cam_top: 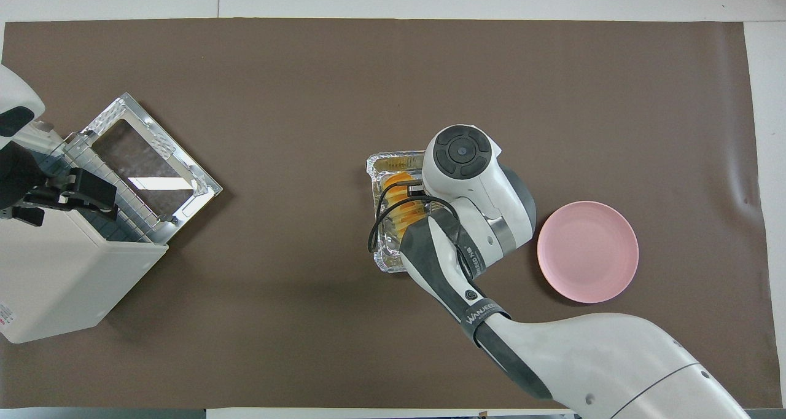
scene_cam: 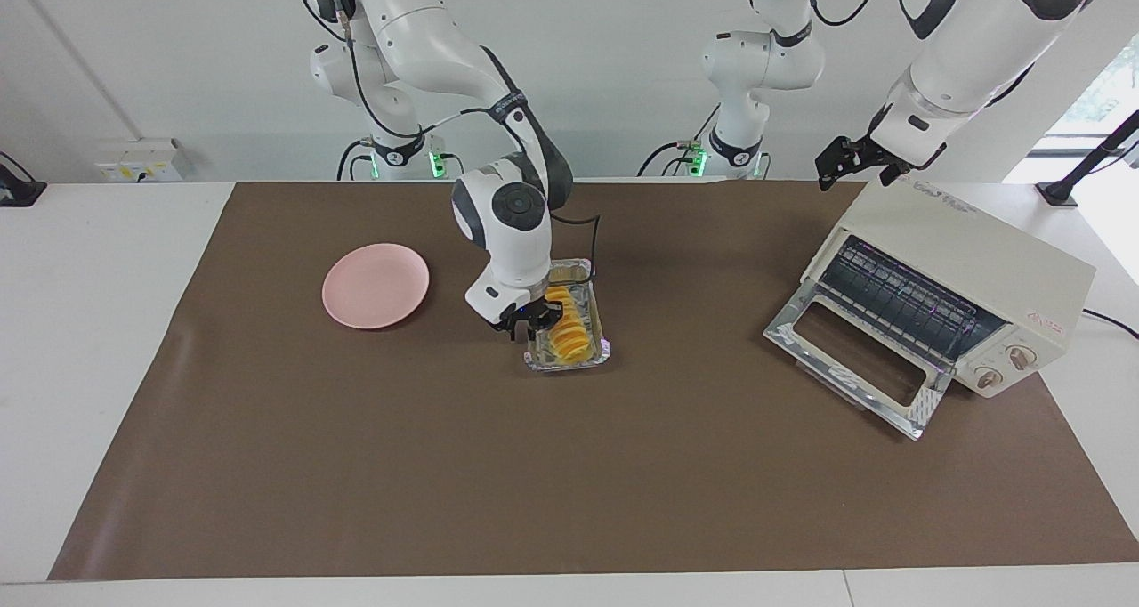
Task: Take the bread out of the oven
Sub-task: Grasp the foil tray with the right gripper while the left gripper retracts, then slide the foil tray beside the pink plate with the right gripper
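Note:
The bread (scene_cam: 569,333), a ridged golden-yellow loaf, lies in a silver foil tray (scene_cam: 569,360) in the middle of the brown mat. My right gripper (scene_cam: 531,325) hangs low over the tray at the bread's plate-side edge, partly open and closing on the bread. In the overhead view the right wrist covers much of the bread (cam_top: 398,184) and tray (cam_top: 388,161). The cream-white oven (scene_cam: 970,260) stands at the left arm's end of the table with its glass door (scene_cam: 859,358) dropped open and its wire rack bare. My left gripper (scene_cam: 854,164) is open over the oven's top and waits.
A round pink plate (scene_cam: 375,285) lies on the mat beside the tray, toward the right arm's end. It also shows in the overhead view (cam_top: 587,251). The oven (cam_top: 55,278) and its open door (cam_top: 147,161) take up the mat's corner.

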Controlling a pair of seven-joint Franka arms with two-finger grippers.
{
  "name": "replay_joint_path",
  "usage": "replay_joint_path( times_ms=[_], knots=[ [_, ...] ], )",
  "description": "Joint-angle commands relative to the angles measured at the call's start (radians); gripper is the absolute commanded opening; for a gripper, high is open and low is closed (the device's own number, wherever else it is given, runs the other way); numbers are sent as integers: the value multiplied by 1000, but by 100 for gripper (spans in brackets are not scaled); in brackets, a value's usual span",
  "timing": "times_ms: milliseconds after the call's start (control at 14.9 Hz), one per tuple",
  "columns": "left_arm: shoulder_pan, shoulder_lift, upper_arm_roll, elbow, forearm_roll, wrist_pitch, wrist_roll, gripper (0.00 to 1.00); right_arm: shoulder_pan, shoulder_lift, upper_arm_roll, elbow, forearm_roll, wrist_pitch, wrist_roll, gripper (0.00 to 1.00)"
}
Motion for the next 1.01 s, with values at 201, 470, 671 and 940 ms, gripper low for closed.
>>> replay_joint_path(
  times_ms=[201, 470, 671, 940],
  knots=[
    [21, -29, -15, -13, -15, -10, 2, 100, 5, -16, -3, -15, 8, 14, -9, 0],
    [23, -29, -9, -13, -13, -10, 0, 100, -30, -16, -8, 76, 8, -96, -20, 0],
    [23, -29, -9, -13, -13, -10, 0, 100, -159, -24, -6, 153, 13, -173, -134, 0],
    [23, -29, -9, -13, -13, -10, 0, 100, -340, -32, -6, 161, 34, -172, -366, 0]
  ],
)
